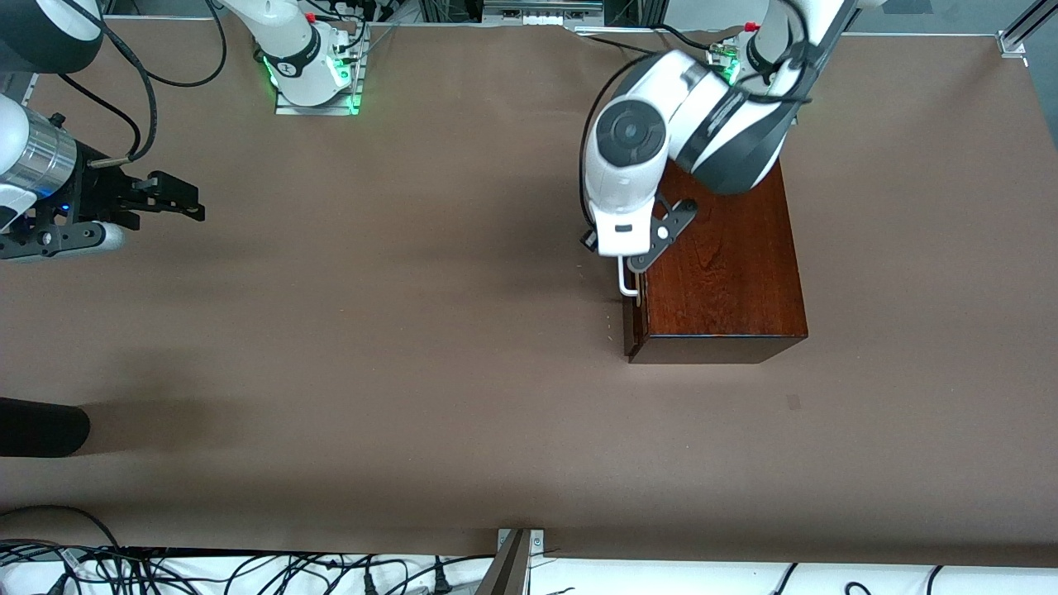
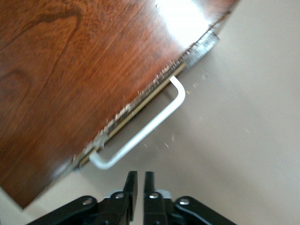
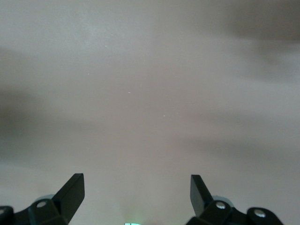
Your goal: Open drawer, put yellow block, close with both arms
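Mahogany box (image 1: 723, 264), one white handle (image 2: 143, 131), two grippers

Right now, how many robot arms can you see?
2. The left arm reaches down over the wooden box, by its white handle. The right arm waits over the table's other end.

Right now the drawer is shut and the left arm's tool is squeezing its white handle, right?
Not quite. The drawer does look shut, but the left tool is not squeezing the white handle. The left wrist view shows its fingers almost together with nothing between them, a small gap away from the handle.
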### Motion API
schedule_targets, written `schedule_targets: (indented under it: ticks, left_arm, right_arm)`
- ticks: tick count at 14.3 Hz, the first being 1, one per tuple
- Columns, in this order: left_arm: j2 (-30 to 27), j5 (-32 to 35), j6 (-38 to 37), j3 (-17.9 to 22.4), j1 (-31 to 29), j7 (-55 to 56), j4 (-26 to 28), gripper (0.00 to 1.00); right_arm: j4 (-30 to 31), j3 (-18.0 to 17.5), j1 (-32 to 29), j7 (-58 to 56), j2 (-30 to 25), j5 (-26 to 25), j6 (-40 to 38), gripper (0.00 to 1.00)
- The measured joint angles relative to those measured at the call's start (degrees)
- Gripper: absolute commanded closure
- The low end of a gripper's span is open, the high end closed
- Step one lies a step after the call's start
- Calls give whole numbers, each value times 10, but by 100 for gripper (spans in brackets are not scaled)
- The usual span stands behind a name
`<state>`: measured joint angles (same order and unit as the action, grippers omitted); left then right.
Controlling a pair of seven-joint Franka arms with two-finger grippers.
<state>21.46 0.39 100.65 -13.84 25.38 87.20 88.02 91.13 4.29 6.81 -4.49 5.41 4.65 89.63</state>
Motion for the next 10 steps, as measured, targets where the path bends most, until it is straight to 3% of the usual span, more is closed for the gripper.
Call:
schedule_targets:
  ticks: [2,3,10]
  left_arm:
    - [-26,-6,-1,0,-3,-3,-1,26]
    - [-38,-6,-3,-1,-8,-16,-1,0]
    - [-116,-8,-76,-3,-110,-236,0,0]
  right_arm:
    - [0,0,0,0,2,0,0,0]
    - [0,0,-1,0,3,0,0,0]
    - [-1,1,-1,1,3,0,0,0]
